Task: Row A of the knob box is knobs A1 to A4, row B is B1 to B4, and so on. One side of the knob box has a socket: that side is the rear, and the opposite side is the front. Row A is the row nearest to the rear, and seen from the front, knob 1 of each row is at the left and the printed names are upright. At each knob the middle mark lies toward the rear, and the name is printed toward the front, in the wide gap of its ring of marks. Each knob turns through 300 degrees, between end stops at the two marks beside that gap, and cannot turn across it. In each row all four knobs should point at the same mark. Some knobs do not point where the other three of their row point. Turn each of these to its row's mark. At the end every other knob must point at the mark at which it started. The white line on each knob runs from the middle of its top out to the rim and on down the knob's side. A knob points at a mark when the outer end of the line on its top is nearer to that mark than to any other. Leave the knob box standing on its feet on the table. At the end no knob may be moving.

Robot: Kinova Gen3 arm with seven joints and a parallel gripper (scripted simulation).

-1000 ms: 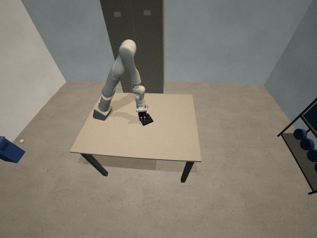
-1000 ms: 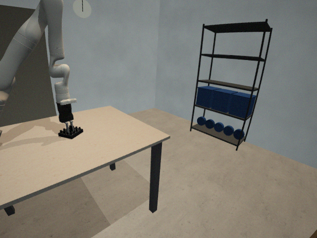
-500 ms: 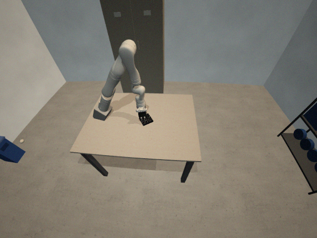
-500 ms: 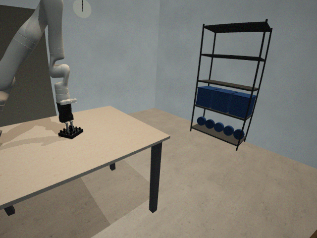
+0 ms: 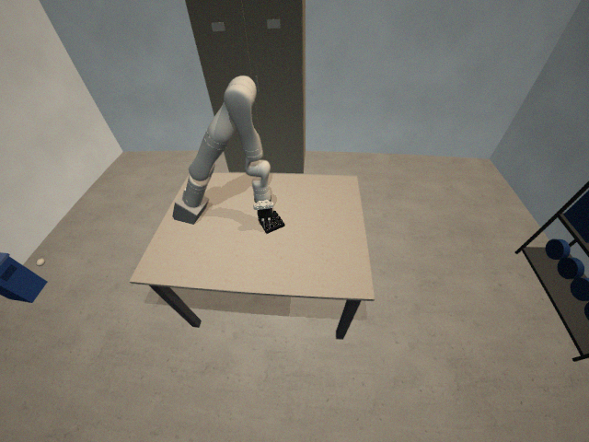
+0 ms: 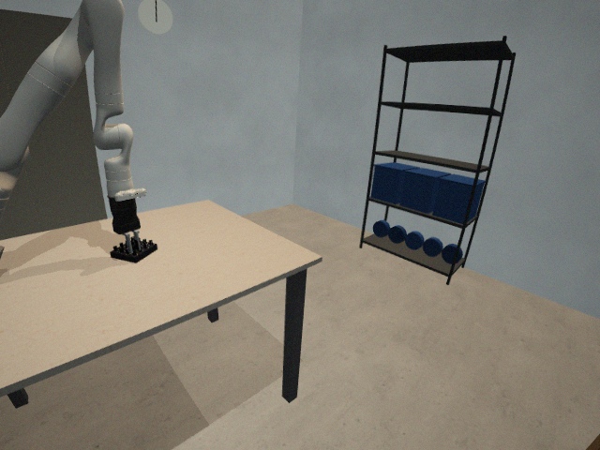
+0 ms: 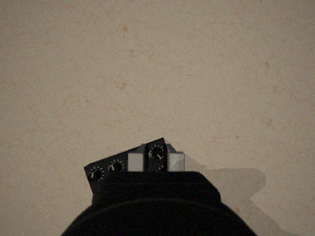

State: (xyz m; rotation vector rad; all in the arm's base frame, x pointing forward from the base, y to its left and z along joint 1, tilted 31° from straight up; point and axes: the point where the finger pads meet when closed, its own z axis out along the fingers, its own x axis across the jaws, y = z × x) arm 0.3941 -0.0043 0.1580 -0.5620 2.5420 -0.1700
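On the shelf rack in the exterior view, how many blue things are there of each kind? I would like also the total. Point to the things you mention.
Blue boxes (image 6: 389,185) (image 6: 421,191) (image 6: 455,199): 3
Blue round objects (image 6: 381,228) (image 6: 397,233) (image 6: 414,240) (image 6: 432,246) (image 6: 451,253): 5
Total: 8
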